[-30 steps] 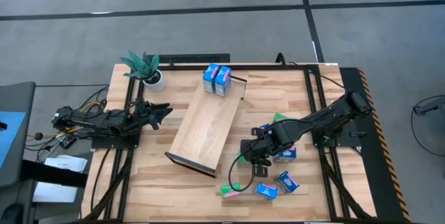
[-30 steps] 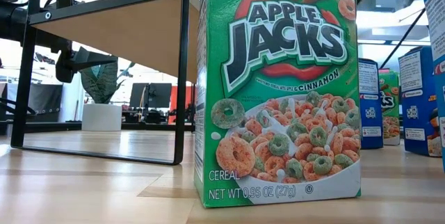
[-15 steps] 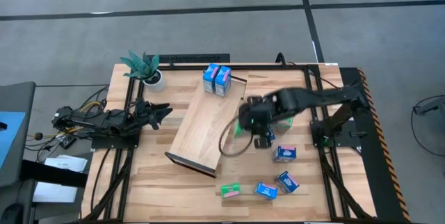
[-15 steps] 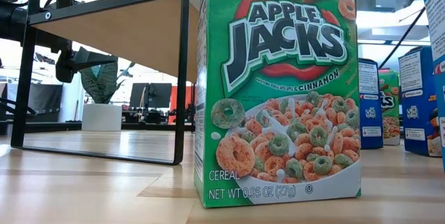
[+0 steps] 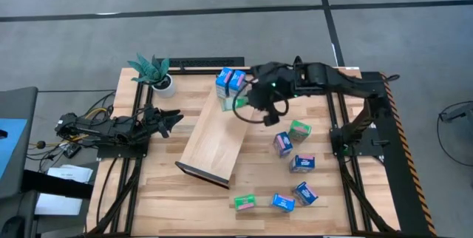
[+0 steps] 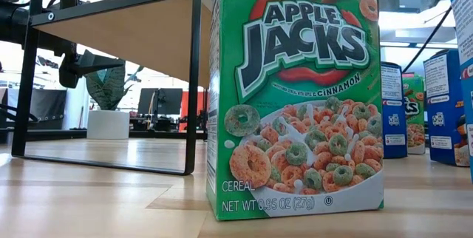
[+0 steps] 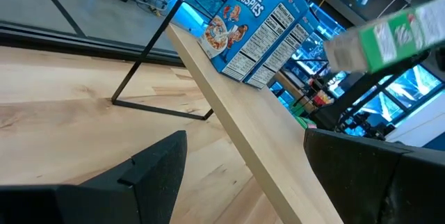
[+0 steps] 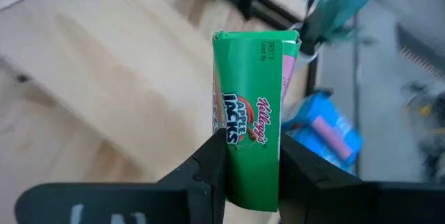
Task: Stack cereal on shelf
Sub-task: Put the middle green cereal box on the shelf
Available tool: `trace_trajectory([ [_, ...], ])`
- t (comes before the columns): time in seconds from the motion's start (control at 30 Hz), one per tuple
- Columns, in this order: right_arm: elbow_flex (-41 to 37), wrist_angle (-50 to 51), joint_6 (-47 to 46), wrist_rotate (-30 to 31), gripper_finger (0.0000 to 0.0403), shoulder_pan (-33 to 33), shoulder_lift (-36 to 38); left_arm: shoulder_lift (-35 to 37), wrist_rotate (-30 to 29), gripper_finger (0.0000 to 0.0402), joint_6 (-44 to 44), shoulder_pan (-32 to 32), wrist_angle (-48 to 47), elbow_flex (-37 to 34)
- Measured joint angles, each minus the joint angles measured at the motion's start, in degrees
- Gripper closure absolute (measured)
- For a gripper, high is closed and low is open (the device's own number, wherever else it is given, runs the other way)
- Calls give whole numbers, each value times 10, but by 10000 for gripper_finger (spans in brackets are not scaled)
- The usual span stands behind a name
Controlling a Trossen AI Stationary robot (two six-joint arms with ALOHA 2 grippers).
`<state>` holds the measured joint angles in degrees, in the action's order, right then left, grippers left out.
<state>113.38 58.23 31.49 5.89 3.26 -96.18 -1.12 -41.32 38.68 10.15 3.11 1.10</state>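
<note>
The shelf (image 5: 218, 138) is a long light-wood board on dark end frames, lying slantwise mid-table. Two blue cereal cartons (image 5: 230, 83) stand on its far end, and they also show in the left wrist view (image 7: 254, 29). My right gripper (image 5: 253, 99) hovers just right of them, shut on a green cereal carton (image 8: 254, 113). That carton shows blurred in the left wrist view (image 7: 389, 40). My left gripper (image 7: 257, 175) waits open at the table's left edge (image 5: 166, 120), pointing level at the shelf. My right gripper pinches the green carton between its two fingers (image 8: 212, 161), on two opposite faces near one end (image 8: 254, 175). A narrow printed side faces the wrist camera. The fingers slant downward. The carton juts out beyond the fingertips, lifted clear above the shelf's far end.
Loose cartons lie on the table right of the shelf: green (image 5: 299, 129), blue (image 5: 283, 143), blue (image 5: 302, 162). Near the front edge lie more, one of them green (image 5: 244, 202). That one fills the low view (image 6: 295, 97). A potted plant (image 5: 155, 72) stands far left.
My right gripper has risen from the table right of the shelf. It has swung toward the far edge and leftward, over the shelf's far end, rolling as it went. The green carton has travelled with it, lifted clear.
</note>
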Motion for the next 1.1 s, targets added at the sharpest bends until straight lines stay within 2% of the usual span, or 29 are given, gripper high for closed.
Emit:
trace_trajectory([
  [0.2,-1,-52,67,-55,292,7,-41,0,0,122,1,0,0,0],
  [0.43,-1,-53,135,-60,292,5,-76,0,0,122,8,0,0,0],
  [0.7,-1,-51,146,-93,292,2,-82,0,0,122,12,0,0,0],
  [1.1,-1,-46,162,-93,275,-6,-82,0,0,122,12,0,0,0],
])
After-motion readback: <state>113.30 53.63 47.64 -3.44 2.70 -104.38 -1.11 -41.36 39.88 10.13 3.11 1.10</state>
